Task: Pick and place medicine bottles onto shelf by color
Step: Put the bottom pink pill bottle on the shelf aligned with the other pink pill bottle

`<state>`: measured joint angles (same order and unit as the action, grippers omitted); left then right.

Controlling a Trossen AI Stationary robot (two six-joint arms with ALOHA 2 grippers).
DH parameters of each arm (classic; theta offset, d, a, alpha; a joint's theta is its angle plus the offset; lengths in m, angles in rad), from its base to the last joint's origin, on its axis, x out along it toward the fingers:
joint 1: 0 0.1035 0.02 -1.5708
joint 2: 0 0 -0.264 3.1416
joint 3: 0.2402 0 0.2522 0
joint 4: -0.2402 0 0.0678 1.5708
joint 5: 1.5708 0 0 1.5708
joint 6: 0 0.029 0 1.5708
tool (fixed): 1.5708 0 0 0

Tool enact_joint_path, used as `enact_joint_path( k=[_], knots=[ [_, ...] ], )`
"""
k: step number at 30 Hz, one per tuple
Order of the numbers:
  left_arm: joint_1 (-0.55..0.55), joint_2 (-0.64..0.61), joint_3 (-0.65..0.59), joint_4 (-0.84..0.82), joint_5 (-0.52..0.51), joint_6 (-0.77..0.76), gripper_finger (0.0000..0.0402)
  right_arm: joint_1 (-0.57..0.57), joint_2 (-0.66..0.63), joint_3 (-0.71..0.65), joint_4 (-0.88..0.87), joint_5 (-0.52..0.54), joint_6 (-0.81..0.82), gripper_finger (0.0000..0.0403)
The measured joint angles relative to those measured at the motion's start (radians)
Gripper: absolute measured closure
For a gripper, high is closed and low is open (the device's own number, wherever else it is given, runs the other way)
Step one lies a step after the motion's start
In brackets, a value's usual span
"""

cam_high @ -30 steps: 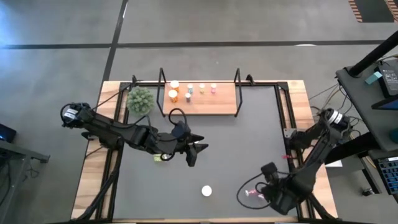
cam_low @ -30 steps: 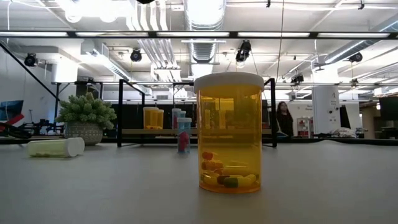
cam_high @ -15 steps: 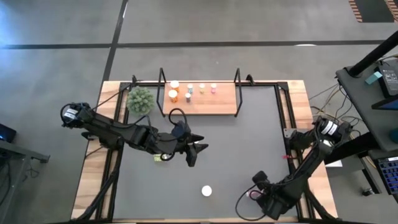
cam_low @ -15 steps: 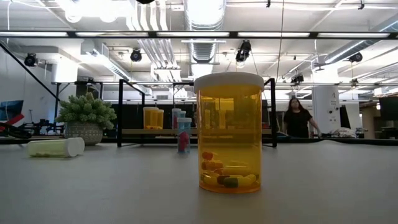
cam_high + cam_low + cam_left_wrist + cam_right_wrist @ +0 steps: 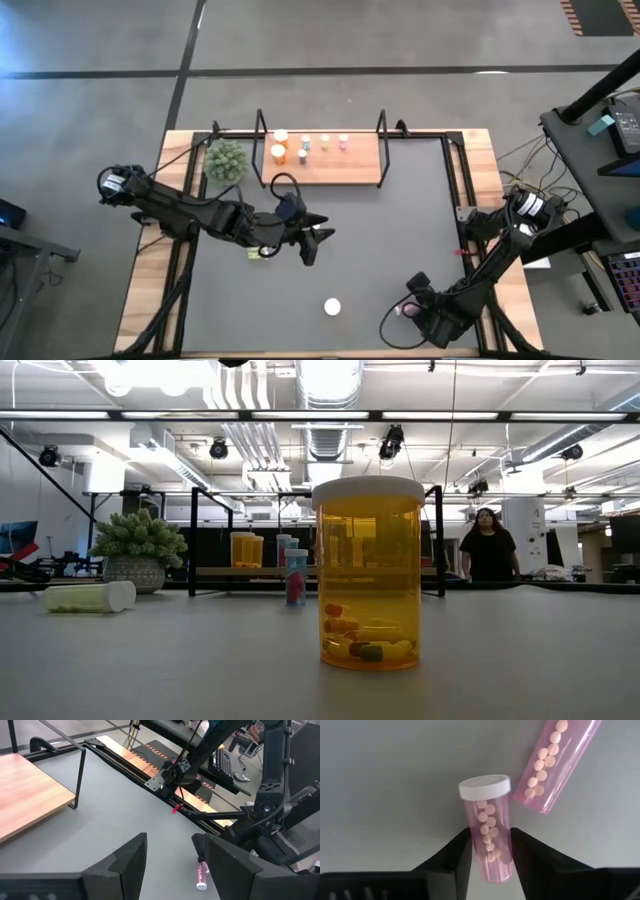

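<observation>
Pink bottle (image 5: 489,840), white cap (image 5: 484,787)

The bench (image 5: 420,220) is carrying a dark mat, and on it are sitting the shelf (image 5: 345,165) with several upright bottles (image 5: 279,152), a green plant ball (image 5: 226,160) beside it, one white-capped orange bottle (image 5: 368,572) standing upright — and pink bottles (image 5: 489,832) lying flat.

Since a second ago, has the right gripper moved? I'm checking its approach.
Yes. In the high view the right gripper has shifted toward the standing white-capped bottle, its fingers now around a pink bottle.
</observation>
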<state>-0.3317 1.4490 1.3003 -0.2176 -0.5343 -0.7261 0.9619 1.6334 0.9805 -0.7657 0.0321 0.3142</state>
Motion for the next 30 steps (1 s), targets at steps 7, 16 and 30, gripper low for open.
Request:
enact_joint_path(
  k=[7, 16, 30],
  knots=[
    [0.005, 0.000, 0.000, 0.000, -0.001, -0.001, 0.0221, 0.000, -0.031, -0.021, -0.005, -0.042, 0.029, 0.0311],
    [0.007, 0.000, 0.000, 0.005, -0.001, 0.000, 0.0221, 0.007, -0.207, -0.036, -0.143, -0.039, 0.169, 0.0310],
    [0.059, 0.010, 0.000, 0.067, -0.078, 0.185, 0.0221, -0.184, -0.706, 0.001, -0.229, 0.743, 0.263, 0.0307]
  ],
)
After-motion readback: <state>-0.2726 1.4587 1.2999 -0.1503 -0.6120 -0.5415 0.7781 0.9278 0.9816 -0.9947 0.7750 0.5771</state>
